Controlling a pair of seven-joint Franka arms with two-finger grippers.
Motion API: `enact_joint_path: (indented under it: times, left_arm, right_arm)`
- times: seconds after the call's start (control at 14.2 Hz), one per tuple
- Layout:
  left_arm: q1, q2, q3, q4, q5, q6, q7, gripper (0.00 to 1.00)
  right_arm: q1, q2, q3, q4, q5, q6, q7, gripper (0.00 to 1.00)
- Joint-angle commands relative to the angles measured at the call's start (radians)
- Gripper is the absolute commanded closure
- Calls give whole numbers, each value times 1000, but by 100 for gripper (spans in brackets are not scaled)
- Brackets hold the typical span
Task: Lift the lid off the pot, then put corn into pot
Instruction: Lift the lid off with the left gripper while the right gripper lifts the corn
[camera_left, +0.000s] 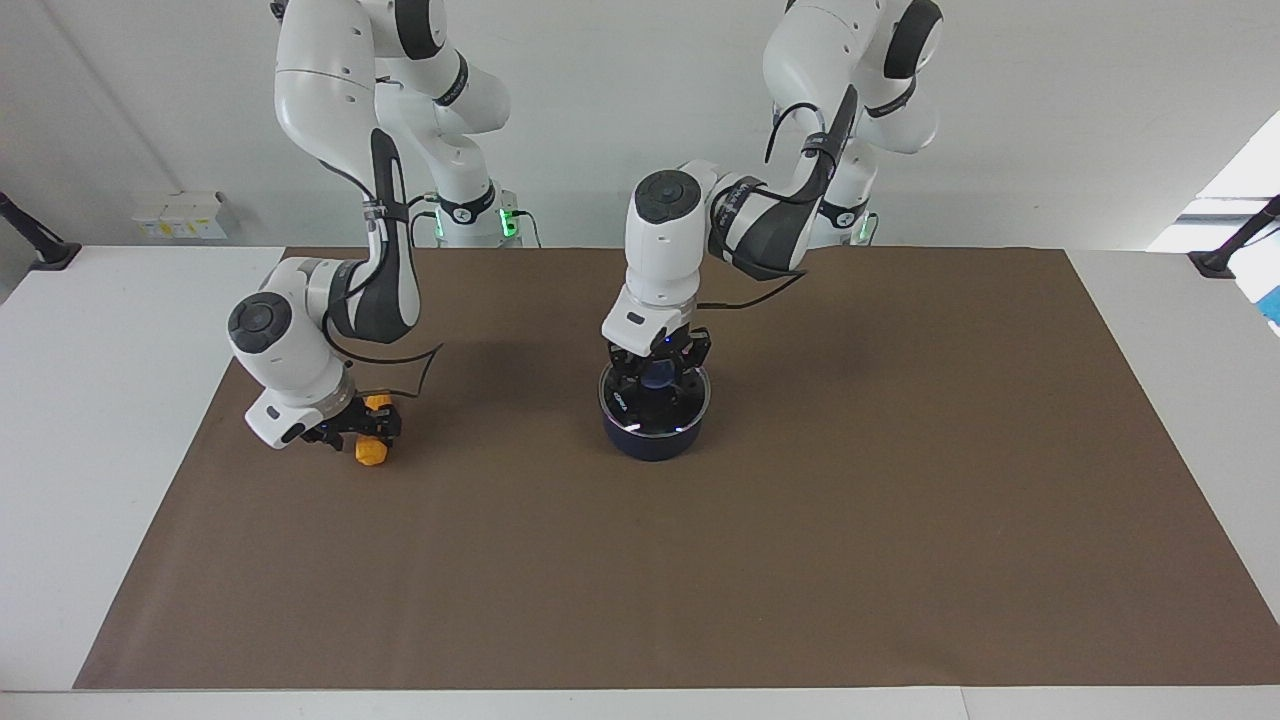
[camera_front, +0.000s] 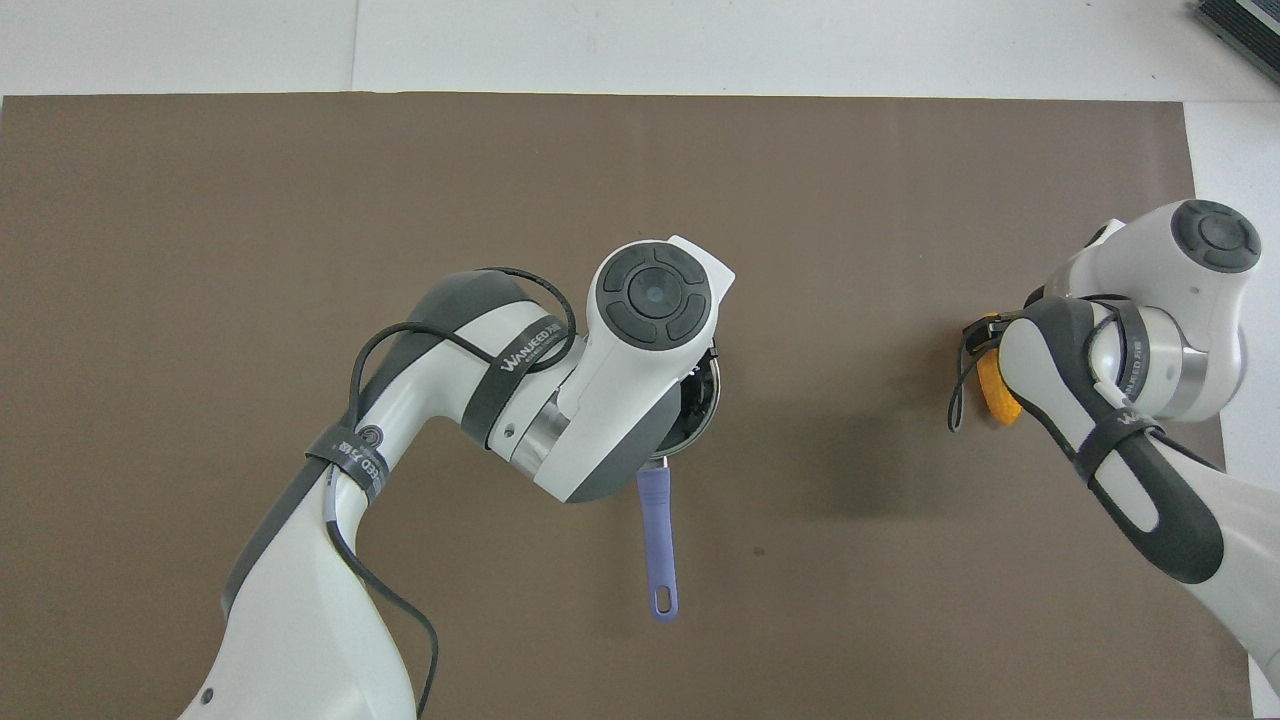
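Observation:
The dark navy pot stands mid-table with the glass lid resting on it. My left gripper is down on the lid, at its blue knob. In the overhead view the left wrist covers most of the pot, and only its rim and long blue handle show, pointing toward the robots. The yellow-orange corn lies on the mat toward the right arm's end. My right gripper is closing across its middle. The corn also shows in the overhead view, beside the right wrist.
A brown mat covers the white table. Nothing else lies on the mat.

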Motion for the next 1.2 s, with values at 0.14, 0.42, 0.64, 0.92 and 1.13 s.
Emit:
enact_joint_path:
  times: [0.14, 0.42, 0.64, 0.92, 1.13]
  left_arm:
    - [-4, -42, 25, 20, 14, -58, -20, 100]
    - [49, -117, 30, 4, 17, -53, -6, 100]
    - [86, -161, 31, -53, 20, -41, 12, 100]
    - [172, -265, 31, -200, 20, 25, 135, 100]
    - [235, -348, 31, -351, 20, 119, 233, 100]
  right_arm:
    - [-2, -20, 8, 2, 8, -14, -16, 100]
    - [-5, -35, 6, 105, 8, -117, -17, 100]
    - [-4, -107, 6, 154, 6, -200, -11, 100]
    - [8, -156, 14, 240, -11, -314, -7, 100]
    - [82, -149, 14, 311, -11, -388, 65, 100]
